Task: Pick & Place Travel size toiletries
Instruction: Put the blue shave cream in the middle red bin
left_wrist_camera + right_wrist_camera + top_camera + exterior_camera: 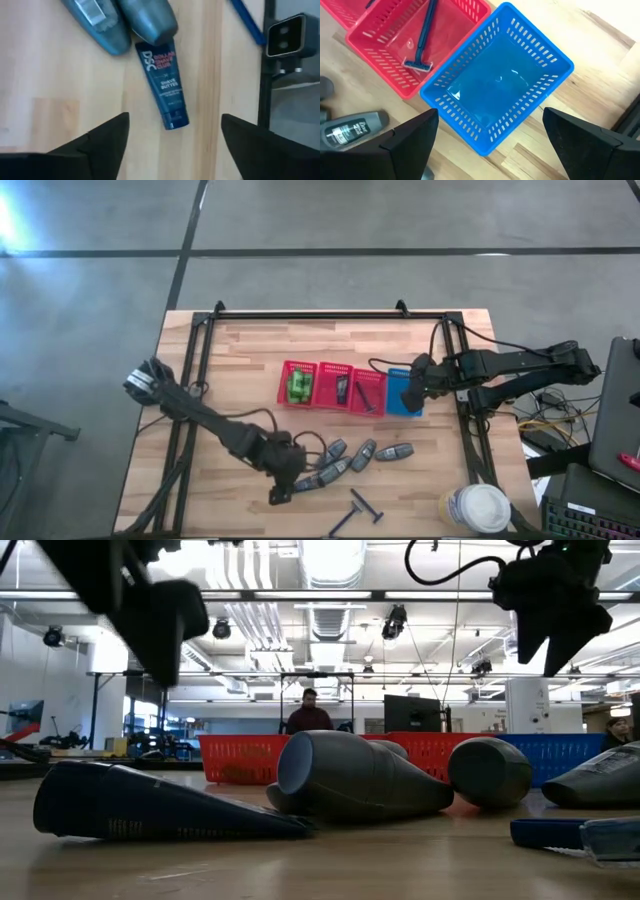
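Observation:
Several dark grey oblong tubes (362, 454) lie on their sides on the wooden table near its near edge. One dark blue tube (165, 85) lies flat among them. Two blue razors (360, 506) lie closer to the near edge. Green bottles (298, 387) sit in the leftmost red basket, and another razor (422, 40) lies in the red basket beside the blue one. My left gripper (175, 120) hovers open above the blue tube's end, its fingers on either side and clear of it. My right gripper (490, 112) hangs open over the empty blue basket (520, 55).
Three red mesh baskets (333, 370) and the blue basket (405, 405) stand in a row mid-table. A large white round-lidded container (478, 508) stands at the near right corner. A black frame (330, 314) borders the table. Bare wood lies at the left and far sides.

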### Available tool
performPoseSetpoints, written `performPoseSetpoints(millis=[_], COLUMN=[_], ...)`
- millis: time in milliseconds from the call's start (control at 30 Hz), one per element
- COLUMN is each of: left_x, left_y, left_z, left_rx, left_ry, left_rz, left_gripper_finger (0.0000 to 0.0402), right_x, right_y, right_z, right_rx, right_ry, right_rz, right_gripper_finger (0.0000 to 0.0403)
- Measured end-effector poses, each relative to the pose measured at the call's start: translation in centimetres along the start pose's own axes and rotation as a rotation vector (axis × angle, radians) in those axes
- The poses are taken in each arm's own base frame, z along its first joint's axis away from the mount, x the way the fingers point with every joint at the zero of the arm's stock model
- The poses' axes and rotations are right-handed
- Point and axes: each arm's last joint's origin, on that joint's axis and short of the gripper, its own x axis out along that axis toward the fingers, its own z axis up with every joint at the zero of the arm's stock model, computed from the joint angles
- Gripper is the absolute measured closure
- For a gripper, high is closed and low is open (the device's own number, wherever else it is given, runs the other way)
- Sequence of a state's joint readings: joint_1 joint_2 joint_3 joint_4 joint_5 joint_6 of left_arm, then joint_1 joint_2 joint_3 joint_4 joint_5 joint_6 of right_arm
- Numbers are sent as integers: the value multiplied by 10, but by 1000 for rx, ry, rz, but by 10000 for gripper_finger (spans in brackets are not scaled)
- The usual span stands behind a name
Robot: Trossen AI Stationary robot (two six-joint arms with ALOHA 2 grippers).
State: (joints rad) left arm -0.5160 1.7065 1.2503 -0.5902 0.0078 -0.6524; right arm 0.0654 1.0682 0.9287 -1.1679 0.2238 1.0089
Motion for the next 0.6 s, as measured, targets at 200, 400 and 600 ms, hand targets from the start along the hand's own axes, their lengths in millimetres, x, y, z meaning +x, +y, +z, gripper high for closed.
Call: performPoseSetpoints(millis=[200,400,600], left_x=[35,56,75], left_y=[-2,-13,-26], left_z=[-10,-12,-15], left_rx=[-126,-146,-43], left_ry=[65,77,65], left_rz=[58,94,143], left_gripper_finger=[68,69,72], right_x=[1,1,5], right_y=[0,-1,-3], right_z=[-1,-1,-4], right_rx=[-10,-21,-23], right_ry=[20,23,37], right_rz=[-1,-6,-28], right_gripper_finger=[45,48,58])
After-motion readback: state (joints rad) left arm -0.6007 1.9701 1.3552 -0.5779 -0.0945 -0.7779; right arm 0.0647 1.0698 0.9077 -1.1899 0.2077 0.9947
